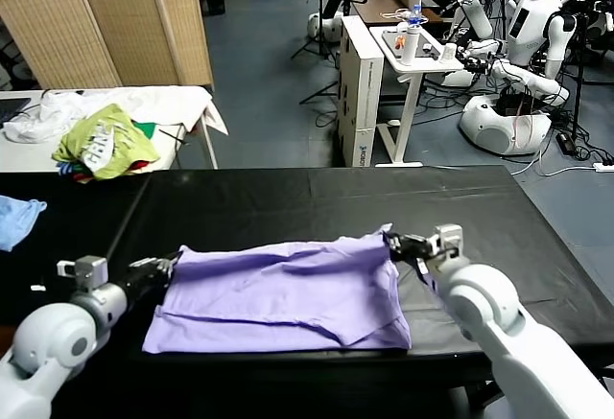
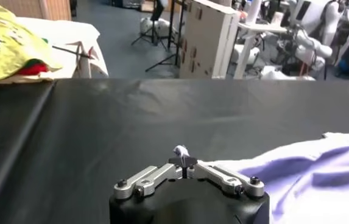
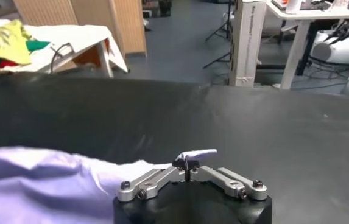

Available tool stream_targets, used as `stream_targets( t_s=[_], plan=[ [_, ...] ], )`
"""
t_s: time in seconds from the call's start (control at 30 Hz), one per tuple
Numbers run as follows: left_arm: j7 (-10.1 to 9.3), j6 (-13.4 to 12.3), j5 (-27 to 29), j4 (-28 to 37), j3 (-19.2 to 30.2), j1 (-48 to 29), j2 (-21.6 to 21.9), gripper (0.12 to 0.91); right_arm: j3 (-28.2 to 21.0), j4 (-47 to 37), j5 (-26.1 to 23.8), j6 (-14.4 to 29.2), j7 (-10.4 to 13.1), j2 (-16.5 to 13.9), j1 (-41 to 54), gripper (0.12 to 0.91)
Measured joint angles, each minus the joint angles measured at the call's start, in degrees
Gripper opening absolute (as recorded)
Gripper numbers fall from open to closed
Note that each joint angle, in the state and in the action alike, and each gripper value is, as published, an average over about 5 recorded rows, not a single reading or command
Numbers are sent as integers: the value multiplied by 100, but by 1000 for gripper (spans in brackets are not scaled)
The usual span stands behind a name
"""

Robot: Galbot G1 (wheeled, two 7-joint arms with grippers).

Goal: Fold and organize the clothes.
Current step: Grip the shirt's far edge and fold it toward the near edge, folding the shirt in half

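Observation:
The lavender T-shirt point(image 1: 288, 290) lies folded over on the black table point(image 1: 288, 203), stretched between my two grippers. My left gripper point(image 1: 175, 262) is shut on the shirt's far left corner; a small tuft of cloth pokes out between its jaws point(image 2: 181, 150). At the far right corner my right gripper point(image 1: 393, 243) is shut on the fabric, with a flap of it point(image 3: 198, 155) sticking out past the jaws. The shirt point(image 2: 320, 167) spreads away from the left gripper point(image 2: 184, 163), and it point(image 3: 40, 179) does the same from the right gripper point(image 3: 186, 164).
A lime-green and white garment heap point(image 1: 106, 141) sits on a white side table point(image 1: 182, 103) at the back left. A light-blue cloth point(image 1: 17, 218) lies at the left edge of the black table. Other robots and a white desk point(image 1: 422, 55) stand beyond.

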Motion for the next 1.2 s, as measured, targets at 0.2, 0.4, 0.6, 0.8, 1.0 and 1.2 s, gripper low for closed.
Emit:
stream_targets(
  t_s=[0.2, 0.4, 0.6, 0.8, 1.0, 1.2],
  plan=[
    [72, -31, 189, -169, -322, 506, -118, 146, 125, 315, -134, 0, -1, -24, -575, 140],
    [142, -79, 379, -331, -618, 974, -271, 146, 144, 412, -217, 0, -9, -3, -926, 140],
    [228, -164, 660, -381, -796, 1384, -426, 146, 81, 406, -327, 0, -27, 38, -1098, 140],
    [258, -232, 823, -397, -847, 1708, -576, 146, 50, 394, -353, 0, -40, 62, -1141, 140],
    [194, -191, 919, -512, -850, 1903, -713, 146, 115, 522, -321, 0, -110, 38, -1232, 204],
    [65, -101, 951, -674, -940, 2037, -829, 342, 292, 795, -228, 0, -100, 8, -1376, 553]
  ],
)
